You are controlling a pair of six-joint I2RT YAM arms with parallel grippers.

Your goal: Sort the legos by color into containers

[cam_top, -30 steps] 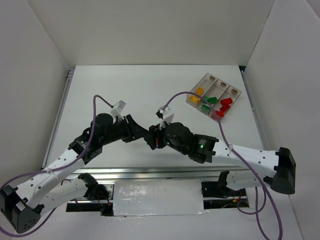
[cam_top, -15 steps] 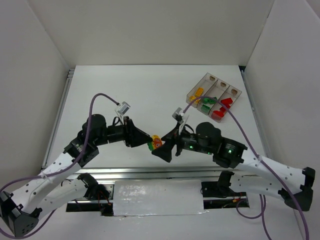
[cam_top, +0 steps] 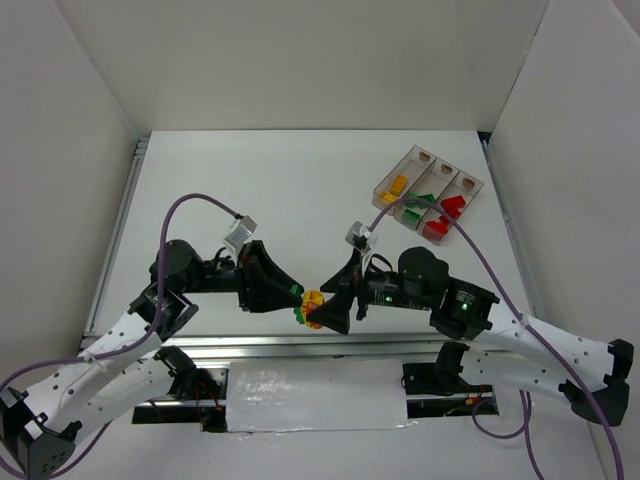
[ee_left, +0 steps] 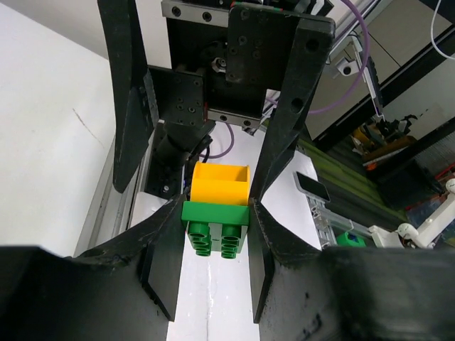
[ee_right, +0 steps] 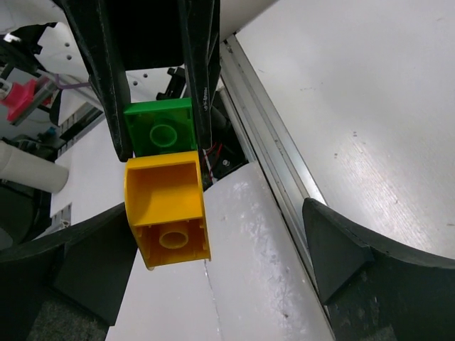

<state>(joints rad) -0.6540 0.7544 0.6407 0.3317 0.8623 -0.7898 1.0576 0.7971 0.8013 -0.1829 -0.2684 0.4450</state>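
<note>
A green lego (ee_left: 215, 227) with a yellow lego (ee_left: 222, 186) stuck on it hangs above the table's near edge. My left gripper (ee_left: 215, 214) is shut on the green one's sides. In the top view the pair (cam_top: 312, 304) sits between my left gripper (cam_top: 296, 292) and my right gripper (cam_top: 326, 314). The right wrist view shows the yellow lego (ee_right: 167, 209) beside the right gripper's (ee_right: 220, 245) left finger, the green lego (ee_right: 162, 131) behind it. That gripper is open wide, its other finger far off. The containers (cam_top: 462, 181) stand at the back right, holding sorted legos.
The tray holds a yellow brick (cam_top: 398, 184), green bricks (cam_top: 420, 200) and red bricks (cam_top: 450, 208), one colour per compartment. A metal rail (ee_right: 274, 177) and a white strip (cam_top: 315, 392) run along the near edge below both grippers. White walls enclose the table.
The right gripper has opened from partly closed to wide. Both grippers have shifted toward the near edge. The left gripper has kept its grip on the green brick.
</note>
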